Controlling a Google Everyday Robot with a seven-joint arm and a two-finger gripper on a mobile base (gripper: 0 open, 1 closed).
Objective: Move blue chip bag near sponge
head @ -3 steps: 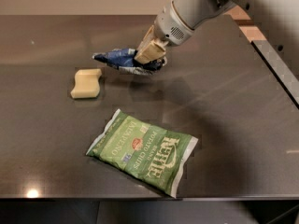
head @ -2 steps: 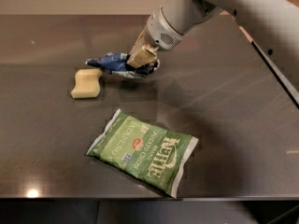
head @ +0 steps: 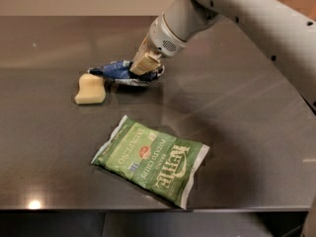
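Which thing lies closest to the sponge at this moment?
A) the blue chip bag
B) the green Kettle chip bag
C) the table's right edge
A: the blue chip bag, being released by the gripper, lies right beside the sponge, while the green Kettle chip bag lies apart, nearer the camera.

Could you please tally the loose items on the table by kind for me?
Chip bags: 2 (blue chip bag, green Kettle bag)
Sponges: 1 (sponge, left of the blue chip bag)
Total: 3
The gripper is opening at the blue chip bag's right end.
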